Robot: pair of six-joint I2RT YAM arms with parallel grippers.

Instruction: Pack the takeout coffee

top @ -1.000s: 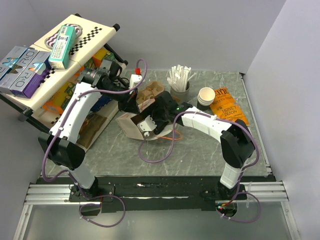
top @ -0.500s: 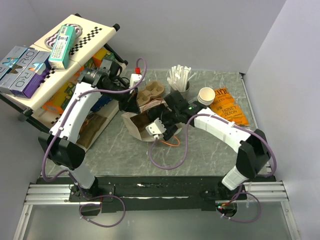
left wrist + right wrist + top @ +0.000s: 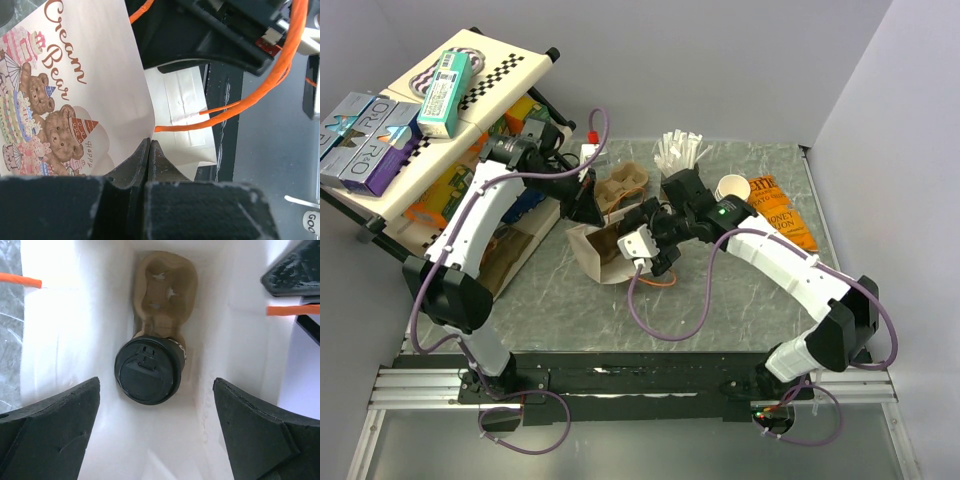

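Note:
The takeout coffee (image 3: 147, 372), a dark brown cup with a round black top, stands in a brown pulp carrier (image 3: 164, 287) at the bottom of the white paper bag (image 3: 60, 325). My right gripper (image 3: 156, 383) hangs open above it at the bag's mouth, with its fingers apart from the cup. In the top view the right gripper (image 3: 655, 243) is over the bag (image 3: 592, 255), and the cup is hidden inside. My left gripper (image 3: 149, 145) is shut on the rim of the bear-printed bag (image 3: 90, 75); in the top view the left gripper (image 3: 588, 205) is at the bag's far edge.
A brown pulp carrier (image 3: 623, 185) lies behind the bag. A cup of straws (image 3: 680, 165), stacked white cups (image 3: 732, 190) and an orange chip packet (image 3: 775, 215) stand at the back right. A shelf rack (image 3: 400, 130) with boxes fills the left. One orange bag handle trails in front, the other loops up at the bag's back edge.
My right gripper has drawn back out of the bag, up and to the right, and its jaws stand wider. The bag has shifted slightly with the left gripper still on its rim.

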